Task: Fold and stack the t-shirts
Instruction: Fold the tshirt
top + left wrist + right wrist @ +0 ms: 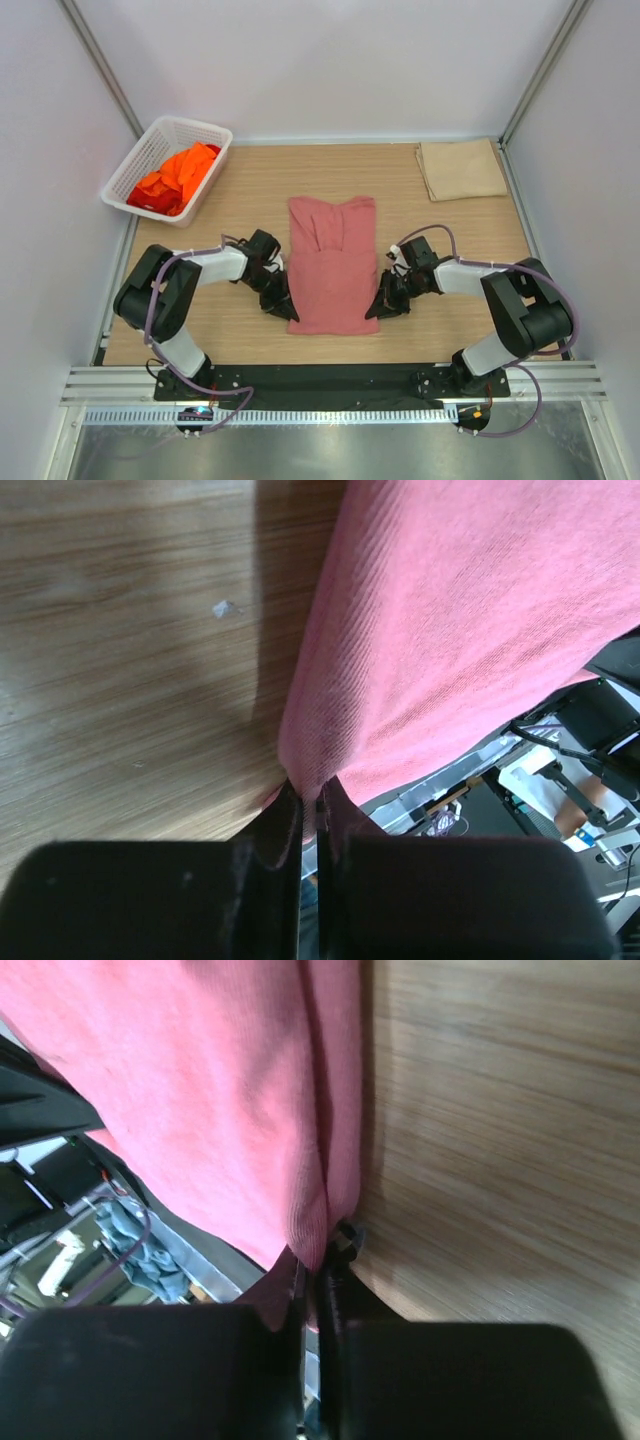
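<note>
A salmon-pink t-shirt [333, 262] lies in the middle of the table, its sides folded in to a long narrow strip. My left gripper [283, 303] is shut on its near left edge, and the cloth [440, 630] runs up from the pinched jaws [311, 805]. My right gripper [381, 303] is shut on its near right edge; the pink cloth [200, 1080] bunches at the closed jaws [320, 1265]. Orange and red shirts [176, 176] lie heaped in the basket. A folded tan shirt [461, 168] lies at the far right.
The white lattice basket [203, 128] stands at the far left corner. Grey walls close in the table on three sides. A metal rail [330, 380] runs along the near edge by the arm bases.
</note>
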You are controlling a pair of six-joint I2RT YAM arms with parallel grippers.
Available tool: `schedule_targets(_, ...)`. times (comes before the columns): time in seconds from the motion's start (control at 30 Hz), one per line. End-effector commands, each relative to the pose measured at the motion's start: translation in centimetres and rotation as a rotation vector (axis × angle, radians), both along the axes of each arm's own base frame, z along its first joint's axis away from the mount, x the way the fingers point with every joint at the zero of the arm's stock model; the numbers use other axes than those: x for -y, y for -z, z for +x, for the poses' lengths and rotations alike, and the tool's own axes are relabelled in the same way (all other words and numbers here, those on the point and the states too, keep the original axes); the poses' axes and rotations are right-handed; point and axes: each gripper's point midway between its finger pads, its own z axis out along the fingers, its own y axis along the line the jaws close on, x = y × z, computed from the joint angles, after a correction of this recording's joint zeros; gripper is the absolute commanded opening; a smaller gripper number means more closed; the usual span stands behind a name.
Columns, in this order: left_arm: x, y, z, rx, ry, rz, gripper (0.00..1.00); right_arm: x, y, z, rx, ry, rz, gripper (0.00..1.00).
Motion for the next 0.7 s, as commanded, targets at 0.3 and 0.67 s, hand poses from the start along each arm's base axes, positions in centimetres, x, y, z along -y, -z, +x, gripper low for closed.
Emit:
schedule_targets(0.3,-0.8,-0.4,-0.5,0.13,-0.026,0.081,0.0,1.3,-0.4,-1.1,0.018,0.097,-0.068,0.02)
schedule_targets(0.67,-0.4,-7.2,-2.5,0.204,-0.152,-0.016,0.0,1.3,-5.6,-3.9,0.051,0.146,0.061,0.02)
